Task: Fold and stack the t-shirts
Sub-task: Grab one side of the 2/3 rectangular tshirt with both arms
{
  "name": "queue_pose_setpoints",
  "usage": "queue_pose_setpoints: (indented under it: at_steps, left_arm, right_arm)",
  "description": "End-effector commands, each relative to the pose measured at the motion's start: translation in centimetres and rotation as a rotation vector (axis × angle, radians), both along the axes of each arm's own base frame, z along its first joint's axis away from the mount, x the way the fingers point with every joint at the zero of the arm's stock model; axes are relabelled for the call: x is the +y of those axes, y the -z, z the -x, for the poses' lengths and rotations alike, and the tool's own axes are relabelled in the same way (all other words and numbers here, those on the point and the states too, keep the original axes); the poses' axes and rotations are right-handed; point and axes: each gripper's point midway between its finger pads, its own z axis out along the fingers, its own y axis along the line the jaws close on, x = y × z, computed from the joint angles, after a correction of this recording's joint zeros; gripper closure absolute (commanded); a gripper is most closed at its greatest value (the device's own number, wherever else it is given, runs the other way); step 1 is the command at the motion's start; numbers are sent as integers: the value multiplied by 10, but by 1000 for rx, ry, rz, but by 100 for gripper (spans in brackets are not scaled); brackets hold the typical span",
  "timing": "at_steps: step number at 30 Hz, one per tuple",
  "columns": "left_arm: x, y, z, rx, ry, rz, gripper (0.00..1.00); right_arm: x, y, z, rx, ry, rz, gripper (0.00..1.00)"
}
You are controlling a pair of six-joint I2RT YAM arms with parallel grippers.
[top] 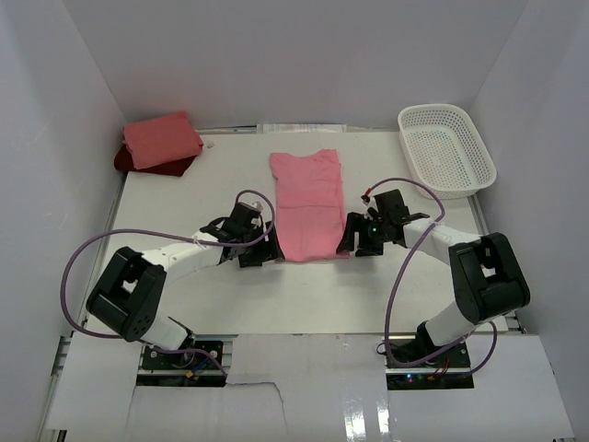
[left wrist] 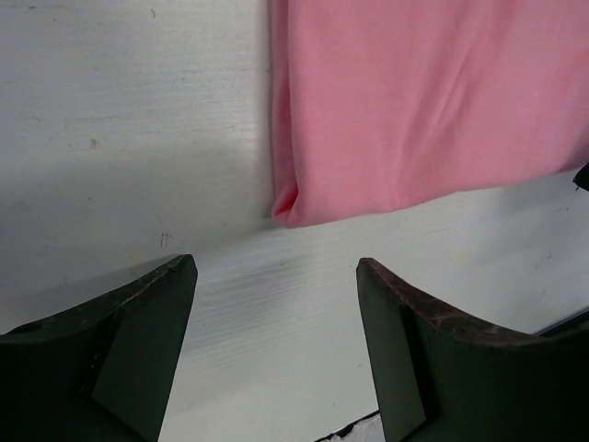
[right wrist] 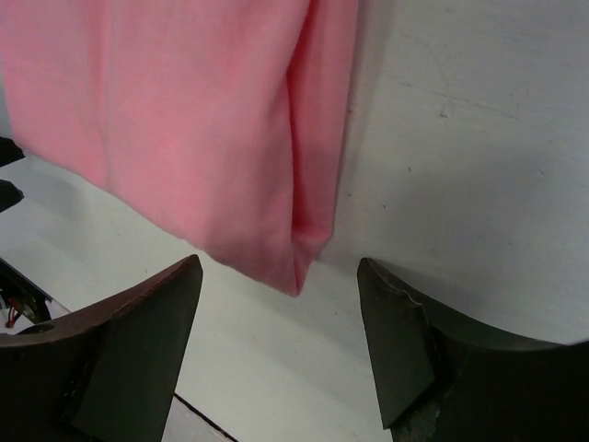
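A rose pink t-shirt (top: 309,203) lies flat in the middle of the table, folded lengthwise into a long strip, collar at the far end. My left gripper (top: 260,255) is open and empty just off its near left corner (left wrist: 287,214). My right gripper (top: 348,241) is open and empty just off its near right corner (right wrist: 299,276). Neither touches the cloth. A folded salmon pink t-shirt (top: 162,139) lies on a folded dark red t-shirt (top: 138,166) at the far left corner.
A white plastic mesh basket (top: 445,149) stands at the far right. White walls close the table on the left, back and right. Purple cables loop from both arms over the near table.
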Motion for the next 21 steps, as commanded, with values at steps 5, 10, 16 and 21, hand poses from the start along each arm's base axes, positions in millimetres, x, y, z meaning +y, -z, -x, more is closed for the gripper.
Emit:
queue_pose_setpoints:
  at_steps: [5,10,16,21]
  left_arm:
    - [-3,6,-7,-22,-6,17,19]
    - [-3,20,-7,10,-7,-2,19]
    - [-3,34,-5,42,-17,-15,19]
    - [-4,43,-2,66,-15,-9,27]
  right_arm:
    - [7,15,-12,-13,16,-30,37]
    - [8,23,-8,16,12,-32,57]
    - [5,25,4,34,12,-36,48]
    - [2,24,10,37,16,-28,38]
